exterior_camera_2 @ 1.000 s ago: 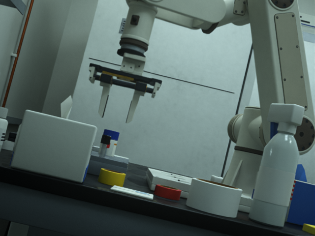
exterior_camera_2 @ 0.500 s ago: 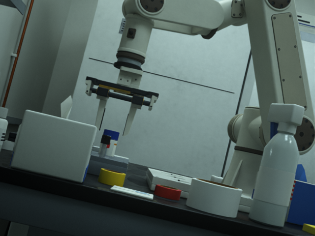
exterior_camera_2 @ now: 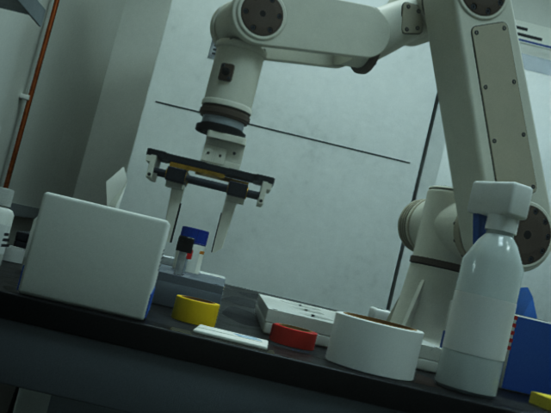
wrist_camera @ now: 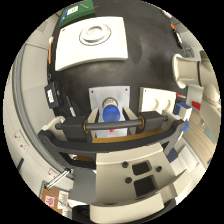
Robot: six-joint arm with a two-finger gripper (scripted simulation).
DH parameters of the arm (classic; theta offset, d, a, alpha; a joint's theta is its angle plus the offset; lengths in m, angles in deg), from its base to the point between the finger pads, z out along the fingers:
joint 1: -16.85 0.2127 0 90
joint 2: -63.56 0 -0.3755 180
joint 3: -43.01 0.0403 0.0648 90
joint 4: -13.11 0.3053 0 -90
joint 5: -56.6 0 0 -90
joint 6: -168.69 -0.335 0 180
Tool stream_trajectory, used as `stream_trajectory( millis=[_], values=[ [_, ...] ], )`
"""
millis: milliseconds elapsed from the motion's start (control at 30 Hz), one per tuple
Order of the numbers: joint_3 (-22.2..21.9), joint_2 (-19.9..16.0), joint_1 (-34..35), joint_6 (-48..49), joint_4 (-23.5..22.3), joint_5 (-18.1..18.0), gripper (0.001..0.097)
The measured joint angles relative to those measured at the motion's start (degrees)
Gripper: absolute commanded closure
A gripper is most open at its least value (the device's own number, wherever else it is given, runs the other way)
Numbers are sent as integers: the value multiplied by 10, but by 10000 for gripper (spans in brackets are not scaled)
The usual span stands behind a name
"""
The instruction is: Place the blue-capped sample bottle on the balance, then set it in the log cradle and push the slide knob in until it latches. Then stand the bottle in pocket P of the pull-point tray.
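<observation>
The blue-capped sample bottle (exterior_camera_2: 194, 250) is partly hidden behind a dark slide knob (exterior_camera_2: 184, 249) from the side. It stands in the grey log cradle (exterior_camera_2: 191, 280). From above, its blue cap (wrist_camera: 111, 114) sits in the middle of the cradle plate (wrist_camera: 109, 107). A small red mark (wrist_camera: 112, 130) shows near the plate's near edge. The white balance (wrist_camera: 91, 41) with its round pan lies farther off. The white tray with round pockets (wrist_camera: 158, 100) lies just right of the cradle. My gripper (exterior_camera_2: 196, 242) hangs directly over the bottle, its fingertips level with the cap on either side. It is open and holds nothing.
A plain grey wall stands behind the bench. A white box (exterior_camera_2: 91, 255) stands left of the cradle. Yellow (exterior_camera_2: 196, 310), red (exterior_camera_2: 293, 336) and white (exterior_camera_2: 374, 351) tape rolls lie along the front edge. A tall white bottle (exterior_camera_2: 487, 289) stands at the right by the arm's base.
</observation>
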Motion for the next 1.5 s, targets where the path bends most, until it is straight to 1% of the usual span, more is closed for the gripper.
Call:
stream_trajectory(
  millis=[233,667,1500],
  values=[
    [7,-4,0,0,0,-11,366],
    [8,-4,0,0,0,-13,366],
    [8,-4,0,0,0,-13,861]
  ],
)
